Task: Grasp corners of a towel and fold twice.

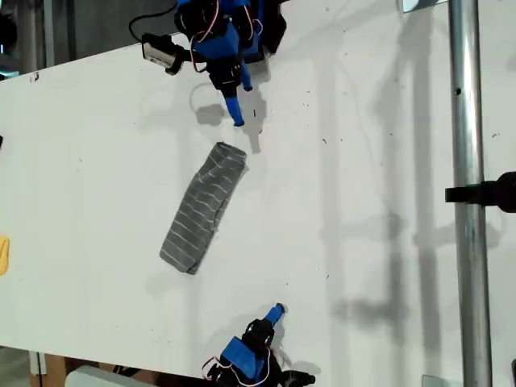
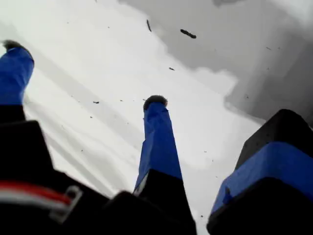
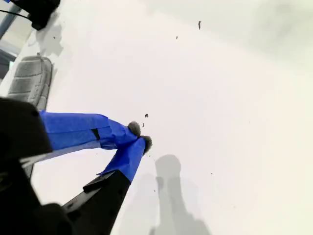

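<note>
Both folds look done: the towel point(image 1: 201, 208) lies as a narrow strip mid-desk point(image 1: 363, 201), clear of both tools — first tool point(image 2: 83, 78) spread apart, second tool point(image 3: 141, 136) pinched together on nothing — so best step is retracting without snagging it.

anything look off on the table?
The towel isn't a flat square fold: it lies as a narrow, rumpled strip, skewed diagonally across the table, one end bunched. Neither arm is holding it. Nothing spilled or damaged.
</note>
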`<action>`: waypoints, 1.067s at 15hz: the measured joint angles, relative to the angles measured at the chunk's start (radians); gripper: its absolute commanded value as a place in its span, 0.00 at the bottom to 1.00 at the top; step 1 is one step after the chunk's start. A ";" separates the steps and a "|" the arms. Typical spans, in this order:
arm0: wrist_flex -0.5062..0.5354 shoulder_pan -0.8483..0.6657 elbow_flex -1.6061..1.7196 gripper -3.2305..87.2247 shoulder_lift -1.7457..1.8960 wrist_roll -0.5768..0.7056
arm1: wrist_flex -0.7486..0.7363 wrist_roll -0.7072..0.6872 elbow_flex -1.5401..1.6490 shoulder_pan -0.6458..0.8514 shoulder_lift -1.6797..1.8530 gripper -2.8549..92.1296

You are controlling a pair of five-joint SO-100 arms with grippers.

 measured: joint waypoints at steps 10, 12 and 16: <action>0.005 0.052 0.000 0.01 0.000 -0.049 | -0.520 -0.117 -0.433 0.328 -1.192 0.52; 0.011 0.051 0.000 0.01 0.000 -0.049 | -0.523 -0.173 -0.434 0.397 -1.201 0.51; 0.011 0.063 0.000 0.01 0.000 -0.049 | -0.560 -0.215 -0.512 0.428 -1.295 0.44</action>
